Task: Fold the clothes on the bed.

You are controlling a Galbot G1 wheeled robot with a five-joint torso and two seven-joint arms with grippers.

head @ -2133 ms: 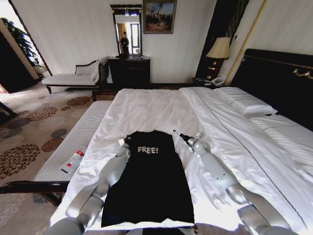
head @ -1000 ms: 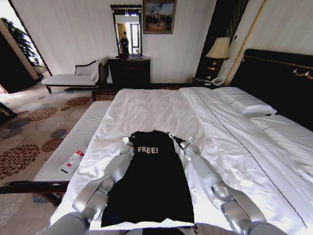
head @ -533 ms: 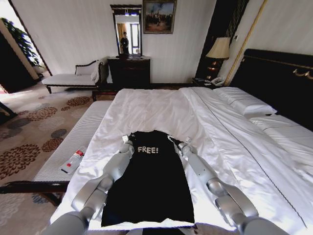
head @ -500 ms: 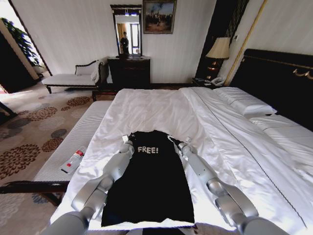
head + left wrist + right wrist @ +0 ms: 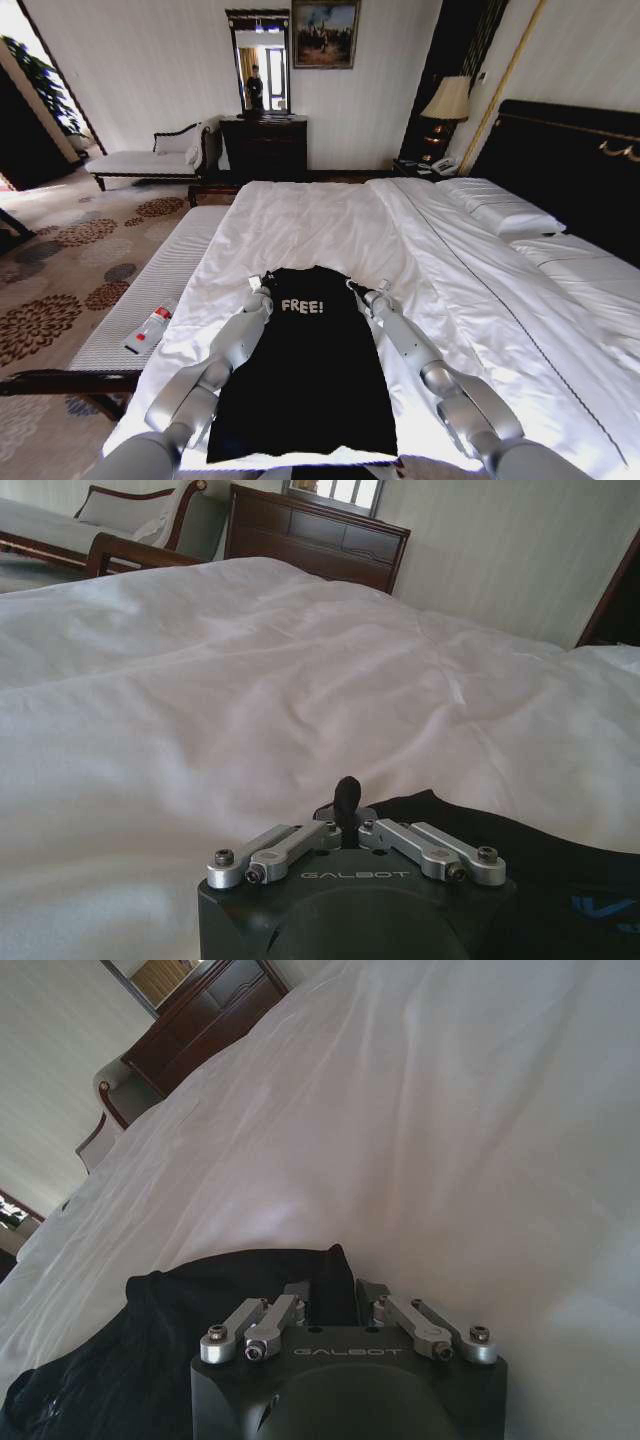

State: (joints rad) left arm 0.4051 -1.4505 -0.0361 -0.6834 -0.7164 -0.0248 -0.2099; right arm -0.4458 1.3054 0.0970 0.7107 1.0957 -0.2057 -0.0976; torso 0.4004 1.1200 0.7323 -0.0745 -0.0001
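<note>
Clothes lie flat near the bed's foot edge — soft, light (floppy). Left gripper and right gripper pinch its far corners.

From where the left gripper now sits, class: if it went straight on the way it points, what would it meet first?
Probably only the bed: beyond the left gripper, shut on the clothes, lies open white duvet. Depth is unclear.

White-cushioned bench carries a small bottle. Dark dresser stands below a mirror. Lamp is lit.
</note>
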